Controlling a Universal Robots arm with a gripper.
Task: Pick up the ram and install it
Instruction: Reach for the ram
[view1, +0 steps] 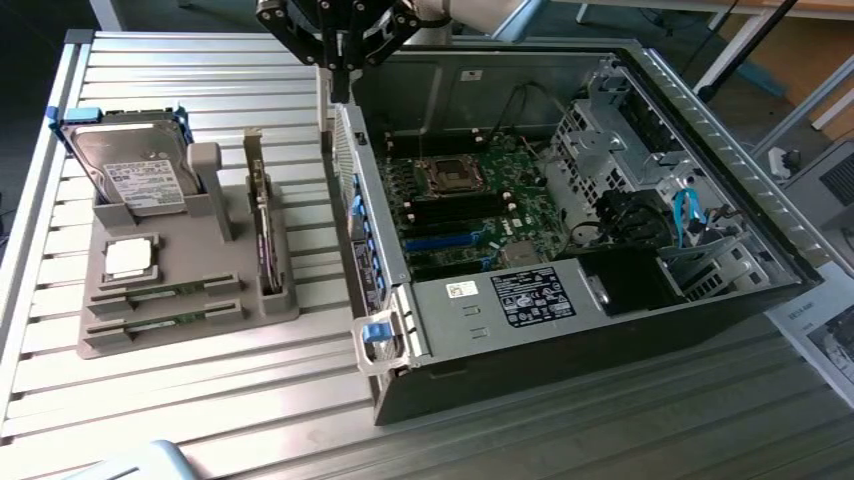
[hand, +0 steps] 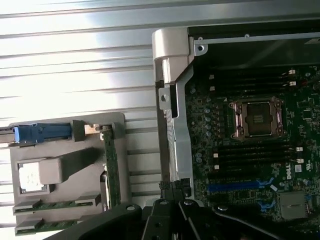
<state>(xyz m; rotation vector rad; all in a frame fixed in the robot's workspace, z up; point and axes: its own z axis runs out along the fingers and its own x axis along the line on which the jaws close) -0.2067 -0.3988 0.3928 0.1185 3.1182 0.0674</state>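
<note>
Gripper (view1: 342, 68) top centre of exterior view, above case wall (view1: 350, 160), tips together, empty. Ram (view1: 167, 292) lower left in grey tray (view1: 114, 346), well apart, long axis left-right.

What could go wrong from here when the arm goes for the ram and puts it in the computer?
1. The gripper hangs above the case's rear wall, apart from the ram in the grey holder. A low path across might clip that wall.
2. Two sticks lie side by side close to the processor chip, so a loose approach could catch the wrong part.
</note>
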